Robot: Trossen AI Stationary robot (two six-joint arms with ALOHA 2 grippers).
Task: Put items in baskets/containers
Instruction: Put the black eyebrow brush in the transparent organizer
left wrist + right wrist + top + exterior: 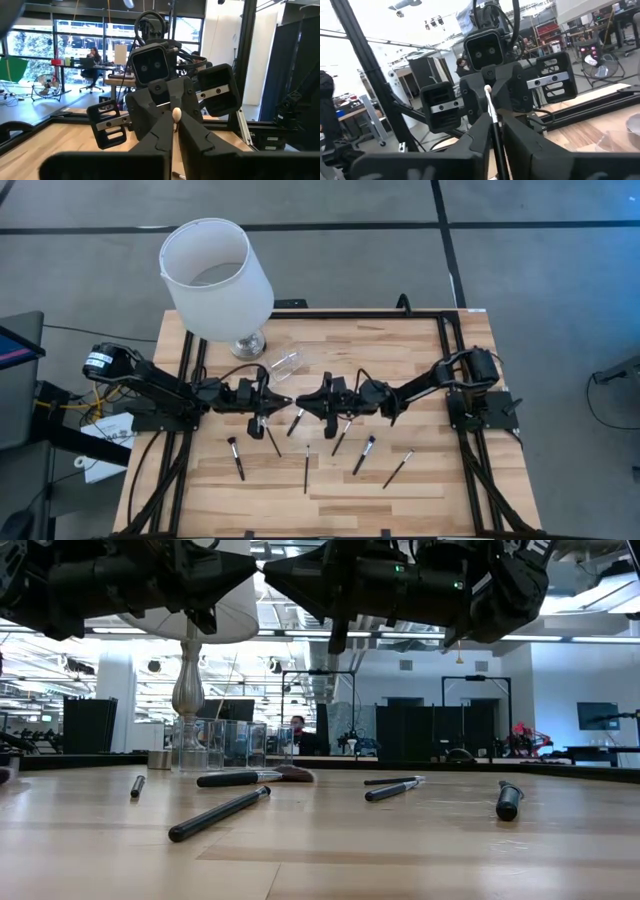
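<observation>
Meeting mid-table, the left gripper [283,401] clenches a brush [175,116]; the right gripper [303,402] grasps its black handle too. Loose brushes [364,454] lie toward six o'clock, the clear cup [285,362] at twelve.

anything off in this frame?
Nothing spilled or broken. One oddity: left gripper and right gripper sit nose to nose above mid-table, one makeup brush between them. Other brushes lie scattered on the table; clear cup looks empty.

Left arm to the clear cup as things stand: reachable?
Probably yes: the clear cup sits close beside the left gripper, nothing between. Its fingers look shut on a brush that the right gripper also meets.
</observation>
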